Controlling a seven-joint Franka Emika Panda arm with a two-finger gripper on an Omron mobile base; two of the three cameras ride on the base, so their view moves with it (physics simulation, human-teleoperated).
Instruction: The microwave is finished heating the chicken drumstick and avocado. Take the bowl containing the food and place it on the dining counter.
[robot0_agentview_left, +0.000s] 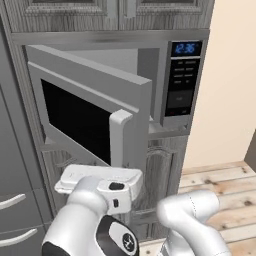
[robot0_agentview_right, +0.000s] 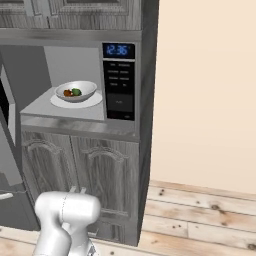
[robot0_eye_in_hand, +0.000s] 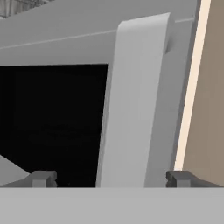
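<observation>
Hand (robot0_eye_in_hand: 109, 178) open | straddling microwave (robot0_agentview_right: 120, 80) door handle (robot0_eye_in_hand: 131, 105) | bowl (robot0_agentview_right: 76, 91) inside

Even, flat rendered light with faint shadows and no glare. All views look soft and low in detail, the hand view blurriest.

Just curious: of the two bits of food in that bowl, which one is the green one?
The avocado, the dark-green lump on the right in the bowl in the right base view. The chicken drumstick beside it is reddish-brown.
</observation>
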